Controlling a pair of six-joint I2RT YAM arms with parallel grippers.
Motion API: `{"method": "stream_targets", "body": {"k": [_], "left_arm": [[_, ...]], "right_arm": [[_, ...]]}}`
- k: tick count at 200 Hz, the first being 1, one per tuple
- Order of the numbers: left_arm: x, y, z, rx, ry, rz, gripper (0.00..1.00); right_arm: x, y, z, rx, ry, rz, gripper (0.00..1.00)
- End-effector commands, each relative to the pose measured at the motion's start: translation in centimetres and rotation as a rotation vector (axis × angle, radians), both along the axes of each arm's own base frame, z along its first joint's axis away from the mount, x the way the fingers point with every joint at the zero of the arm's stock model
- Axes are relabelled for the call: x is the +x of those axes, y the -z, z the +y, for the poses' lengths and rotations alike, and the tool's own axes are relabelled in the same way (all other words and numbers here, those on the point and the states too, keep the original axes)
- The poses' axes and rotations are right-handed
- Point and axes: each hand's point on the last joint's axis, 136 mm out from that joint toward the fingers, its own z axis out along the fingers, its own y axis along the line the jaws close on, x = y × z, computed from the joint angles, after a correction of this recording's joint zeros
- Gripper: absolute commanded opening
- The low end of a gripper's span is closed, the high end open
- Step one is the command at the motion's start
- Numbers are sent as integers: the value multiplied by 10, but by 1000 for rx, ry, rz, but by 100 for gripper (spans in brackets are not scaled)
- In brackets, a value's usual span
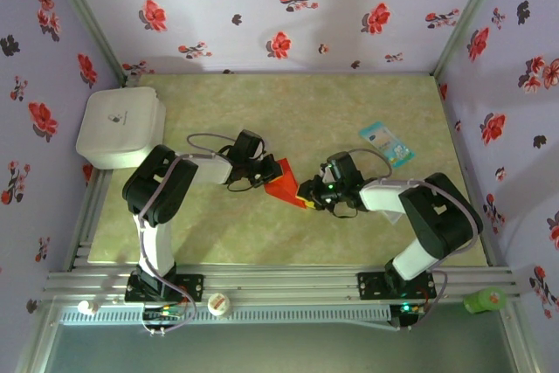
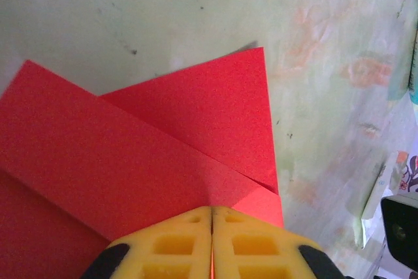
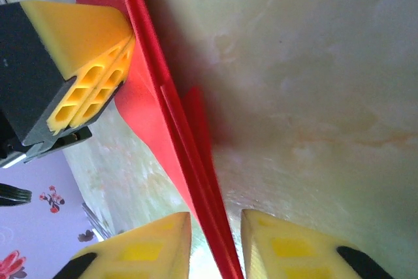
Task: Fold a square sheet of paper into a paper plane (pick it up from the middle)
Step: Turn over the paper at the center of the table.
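I see the folded red paper (image 1: 284, 183) on the table (image 1: 367, 233) between both arms. My left gripper (image 2: 212, 240) pinches one edge, jaws closed. My right gripper (image 3: 215, 246) stands slightly parted, straddling the opposite folded edge.

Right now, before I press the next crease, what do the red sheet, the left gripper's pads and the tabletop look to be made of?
Red sheet: thin matte paper, holding sharp folds. Left gripper's pads: yellow, likely soft plastic or rubber, moulded with hollow cells. Tabletop: smooth marbled beige, perhaps laminate; cannot tell.
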Motion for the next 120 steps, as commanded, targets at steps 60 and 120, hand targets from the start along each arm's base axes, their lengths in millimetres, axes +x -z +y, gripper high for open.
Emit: {"method": "stream_targets", "body": {"k": [60, 120], "left_arm": [[1, -37, -1, -53, 20, -59, 25], [3, -109, 27, -9, -34, -284, 49]], "right_arm": [[4, -10, -5, 36, -29, -76, 4], [2, -55, -49, -281, -122, -267, 1]]}}
